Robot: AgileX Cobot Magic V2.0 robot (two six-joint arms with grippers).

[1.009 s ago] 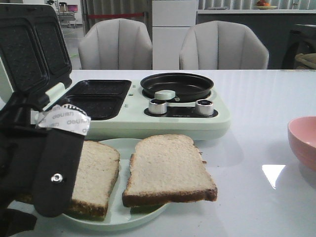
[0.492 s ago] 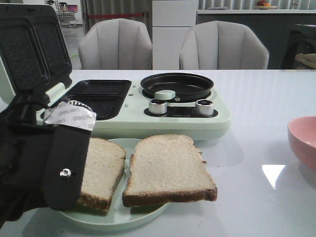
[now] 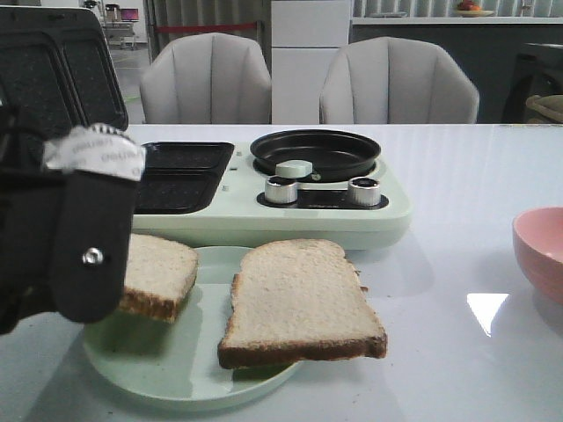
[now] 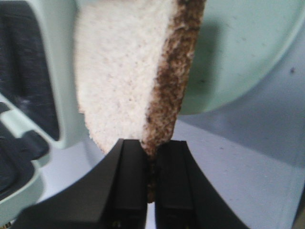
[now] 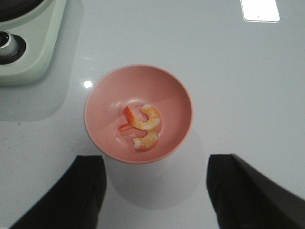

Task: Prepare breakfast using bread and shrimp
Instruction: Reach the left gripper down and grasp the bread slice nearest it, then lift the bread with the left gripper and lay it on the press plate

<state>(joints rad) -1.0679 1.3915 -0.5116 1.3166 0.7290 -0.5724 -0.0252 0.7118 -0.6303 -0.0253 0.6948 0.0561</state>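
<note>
My left gripper (image 4: 151, 145) is shut on the crust edge of one bread slice (image 4: 124, 71). In the front view this slice (image 3: 158, 274) hangs lifted and tilted over the left part of the pale green plate (image 3: 176, 374), beside the black gripper body (image 3: 84, 237). The second bread slice (image 3: 299, 303) lies flat on the plate's right side. Two small orange-pink shrimp (image 5: 145, 125) lie in the pink bowl (image 5: 102, 90). My right gripper (image 5: 155, 191) is open and empty, above the table just short of the bowl.
A pale green breakfast maker (image 3: 352, 215) stands behind the plate, with open black sandwich trays (image 3: 180, 171), a raised lid (image 3: 53, 79) and a round black pan (image 3: 315, 151). The pink bowl (image 3: 541, 251) is at the right edge. Two chairs stand beyond the table.
My left gripper has risen with the bread slice, lifting it off the plate. The second slice and the bowl have not moved.
</note>
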